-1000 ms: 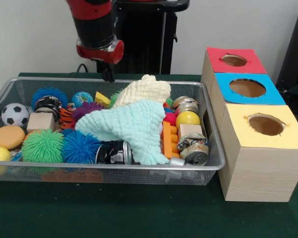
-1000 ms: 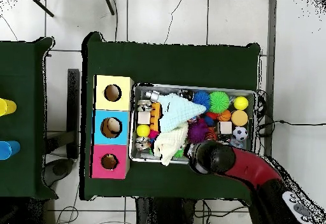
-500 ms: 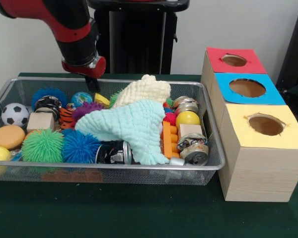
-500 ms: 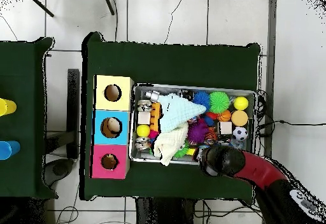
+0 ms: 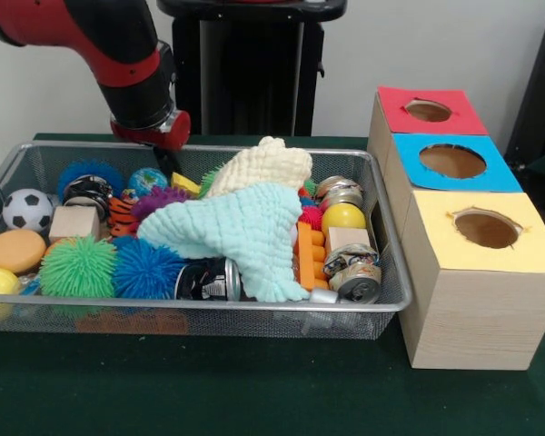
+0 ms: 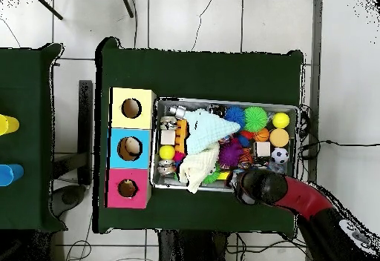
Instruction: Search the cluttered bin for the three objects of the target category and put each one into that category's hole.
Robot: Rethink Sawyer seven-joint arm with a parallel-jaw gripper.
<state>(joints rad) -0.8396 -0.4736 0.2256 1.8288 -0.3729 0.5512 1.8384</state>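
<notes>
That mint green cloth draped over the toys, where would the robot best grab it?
Probably at the raised fold near the middle of the mint cloth, coming straight down from above. It lies humped over the toys in the wire bin, so a top pinch gathers fabric without snagging the neighbouring cream cloth.

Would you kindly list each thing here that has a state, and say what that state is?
End effector: low at the bin's back rim, holding nothing visible; open or shut unclear.
Mint cloth: crumpled, draped over toys.
Cream cloth: bunched, behind the mint one.
Cans: crushed, lying down.
Red hole: open.
Blue hole: open.
Yellow hole: open.
</notes>
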